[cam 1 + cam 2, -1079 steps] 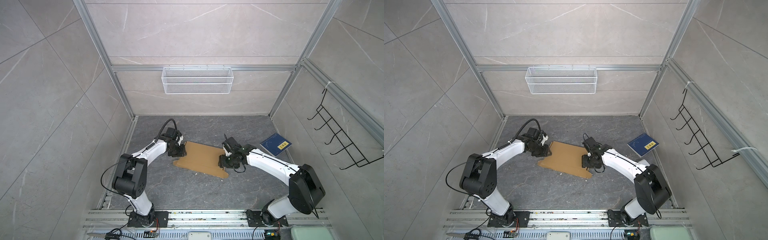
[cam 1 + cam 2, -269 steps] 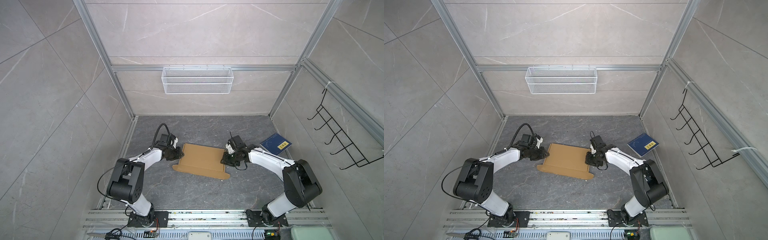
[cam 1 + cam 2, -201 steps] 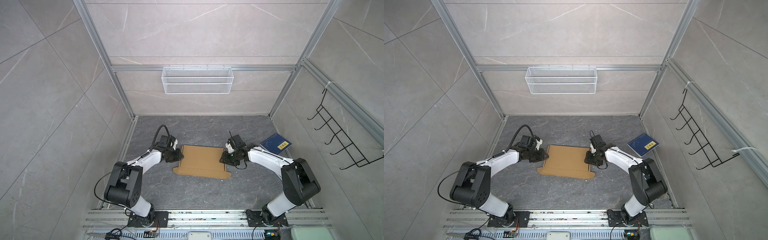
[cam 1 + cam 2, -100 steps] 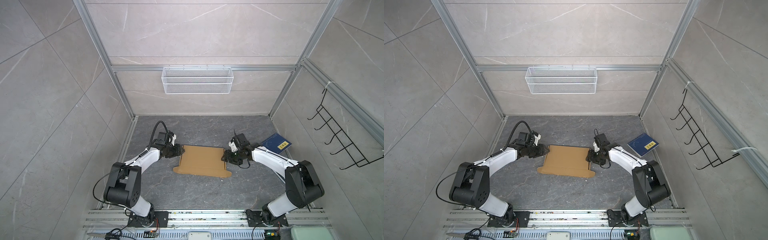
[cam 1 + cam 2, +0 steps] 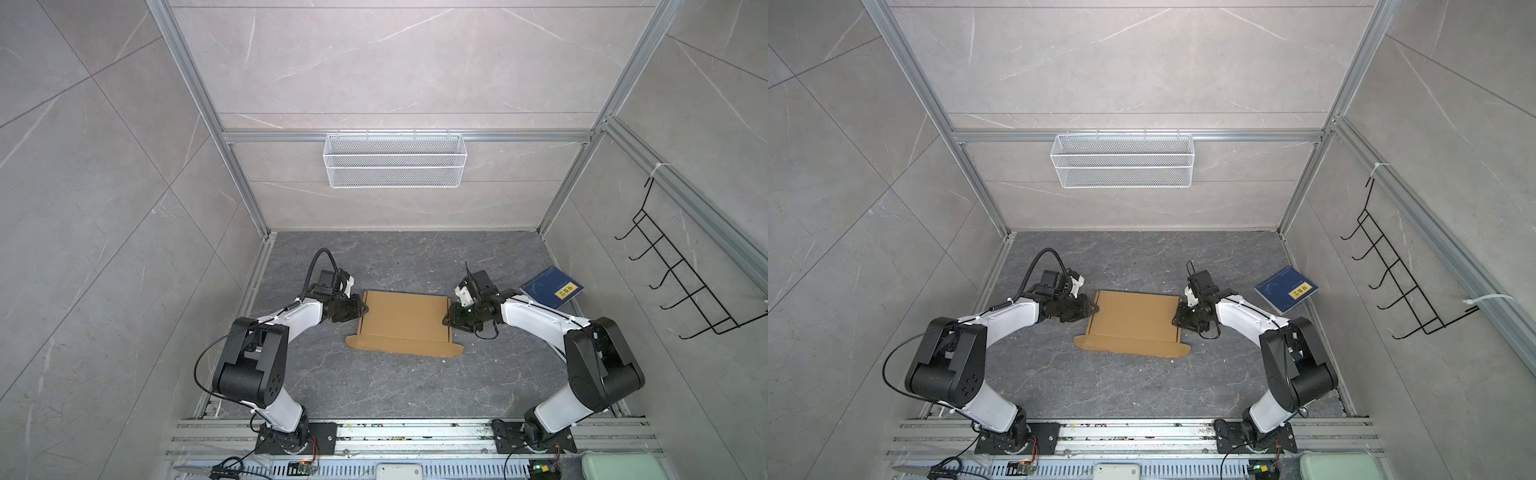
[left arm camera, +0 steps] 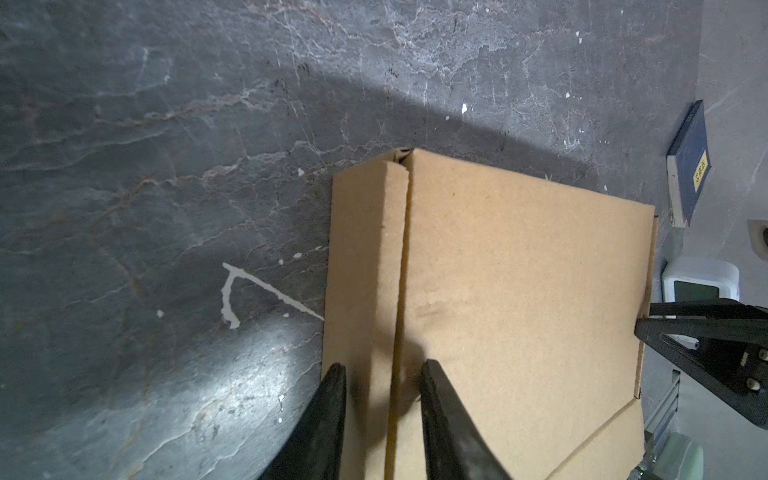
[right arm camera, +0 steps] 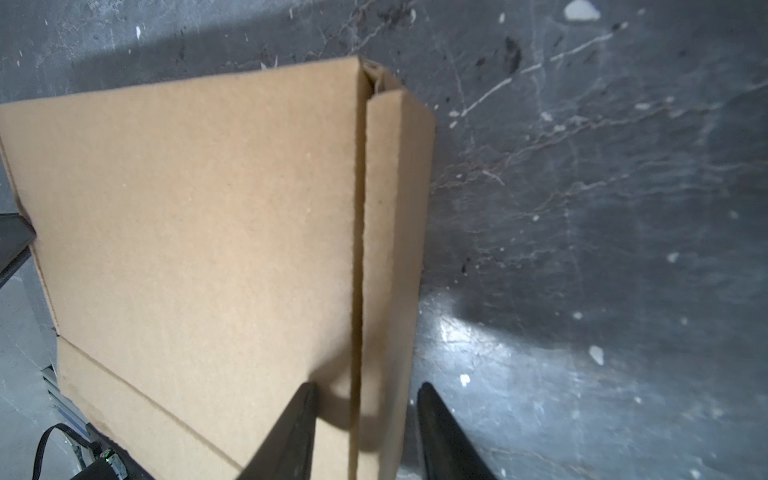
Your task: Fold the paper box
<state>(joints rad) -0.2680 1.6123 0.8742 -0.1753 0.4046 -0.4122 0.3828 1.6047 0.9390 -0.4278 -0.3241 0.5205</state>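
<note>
Both top views show you the whole scene from high overhead, angled steeply down. Each wrist view sits close over one end of the paper box [image 6: 519, 291], which all four share.

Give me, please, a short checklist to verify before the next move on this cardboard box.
1. Lid of the paper box lies closed: ok.
2. Front flap tucked in: not ok, it sticks out on the near side.
3. Left gripper astride the left side wall: ok.
4. Right gripper astride the right side wall: ok.
5. Either gripper squeezing its wall: cannot tell.
6. Blue book apart from the box: ok.
</note>
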